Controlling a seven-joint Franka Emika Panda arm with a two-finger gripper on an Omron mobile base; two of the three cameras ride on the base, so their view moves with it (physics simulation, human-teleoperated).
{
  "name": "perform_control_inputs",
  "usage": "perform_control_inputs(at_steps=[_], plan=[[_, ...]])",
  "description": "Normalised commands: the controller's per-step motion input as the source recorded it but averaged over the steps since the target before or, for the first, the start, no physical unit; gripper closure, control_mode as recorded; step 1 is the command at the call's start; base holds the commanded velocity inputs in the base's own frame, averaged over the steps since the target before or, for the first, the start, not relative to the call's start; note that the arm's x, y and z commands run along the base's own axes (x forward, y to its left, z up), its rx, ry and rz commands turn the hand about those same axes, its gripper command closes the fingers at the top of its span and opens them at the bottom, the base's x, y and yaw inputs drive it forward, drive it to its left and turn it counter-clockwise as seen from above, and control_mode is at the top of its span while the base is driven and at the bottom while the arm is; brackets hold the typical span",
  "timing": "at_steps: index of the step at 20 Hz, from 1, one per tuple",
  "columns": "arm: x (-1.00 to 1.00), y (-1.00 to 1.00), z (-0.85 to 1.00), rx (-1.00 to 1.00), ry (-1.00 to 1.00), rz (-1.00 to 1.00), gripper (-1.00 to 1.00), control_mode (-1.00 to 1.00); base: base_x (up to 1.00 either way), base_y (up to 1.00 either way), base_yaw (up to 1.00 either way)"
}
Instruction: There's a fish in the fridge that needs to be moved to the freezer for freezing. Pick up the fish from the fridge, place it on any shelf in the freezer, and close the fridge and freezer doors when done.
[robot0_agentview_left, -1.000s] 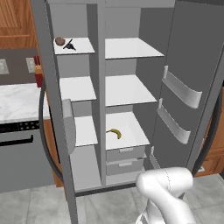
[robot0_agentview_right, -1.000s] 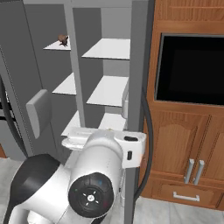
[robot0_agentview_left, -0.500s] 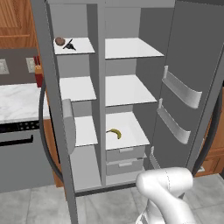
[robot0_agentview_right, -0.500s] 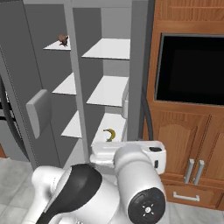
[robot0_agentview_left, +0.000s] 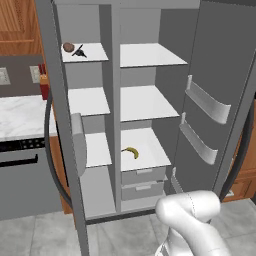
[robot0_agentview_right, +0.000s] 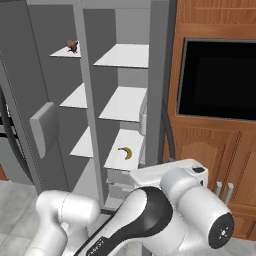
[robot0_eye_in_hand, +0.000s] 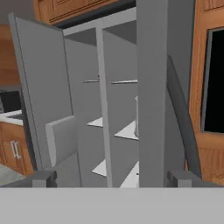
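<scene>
A kitchen: open fridge (robot0_agentview_left: 145, 105), marble counter (robot0_agentview_left: 20, 115), wooden cabinets (robot0_agentview_right: 200, 150), built-in oven (robot0_agentview_right: 217, 80).

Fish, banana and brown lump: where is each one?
fish (robot0_agentview_left: 79, 52), left base view, on its dark body.
banana (robot0_agentview_left: 132, 152), left base view, on its curved middle.
brown lump (robot0_agentview_left: 68, 47), left base view, on its rounded top.

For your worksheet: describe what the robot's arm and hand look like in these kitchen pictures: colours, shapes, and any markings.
The arm is made of glossy white, rounded, tube-like segments with a dark black joint band between them and a small round dark cap on one end. The hand ends in two small dark grey, blocky fingertips. No cables or lettering can be made out.
</scene>
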Motion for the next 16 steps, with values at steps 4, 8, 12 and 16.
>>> perform_control_inputs(at_steps=[4,8,12,16], plan=[[0.45,-0.21,-0.29,0.01,0.0,0.18,-1.0,-1.0,0.0,0.0,0.0],[0.43,-0.02,-0.35,0.0,0.0,0.1,-1.0,-1.0,0.0,0.0,0.0],[0.36,-0.05,-0.31,0.01,0.0,0.03,-1.0,-1.0,0.0,0.0,0.0],[0.37,-0.13,-0.35,0.1,0.0,0.02,-1.0,-1.0,0.0,0.0,0.0]])
